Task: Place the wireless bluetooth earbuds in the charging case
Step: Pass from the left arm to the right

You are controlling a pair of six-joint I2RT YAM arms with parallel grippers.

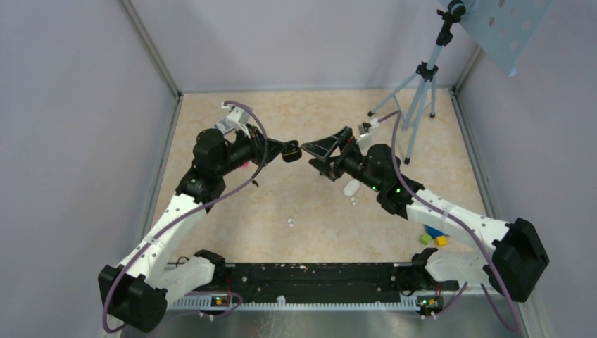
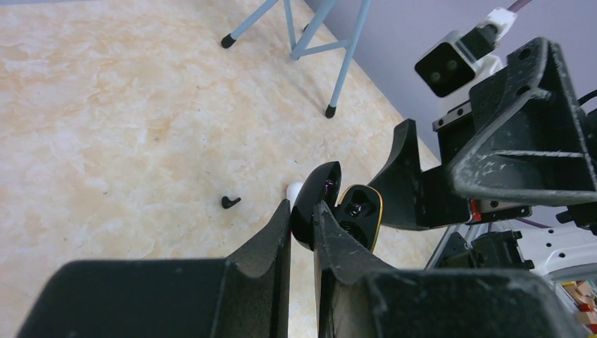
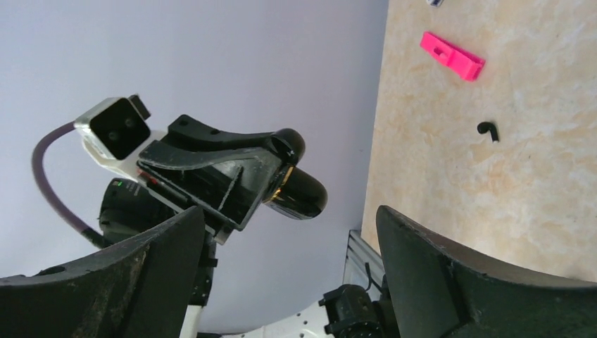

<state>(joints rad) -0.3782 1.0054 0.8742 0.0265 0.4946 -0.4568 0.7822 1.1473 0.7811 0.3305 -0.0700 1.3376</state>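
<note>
My left gripper [image 2: 303, 205] is shut on a glossy black charging case [image 2: 359, 218] with a gold rim, held above the table. Its lid stands open and two dark wells show. In the top view the case [image 1: 291, 151] hangs between both grippers. My right gripper [image 1: 310, 155] faces it, jaws wide open and empty, and the case [image 3: 299, 193] lies just ahead of the fingers. A small black stemmed earbud [image 2: 230, 202] lies on the table below. A white pill-shaped case [image 1: 350, 188] and two tiny white buds [image 1: 354, 201] [image 1: 290, 224] also lie on the table.
A pink block [image 3: 453, 55] lies on the table near the black earbud [image 3: 488, 130]. A tripod [image 1: 415, 98] stands at the back right. Coloured cubes [image 1: 435, 236] sit by the right arm. Grey walls enclose the table on three sides.
</note>
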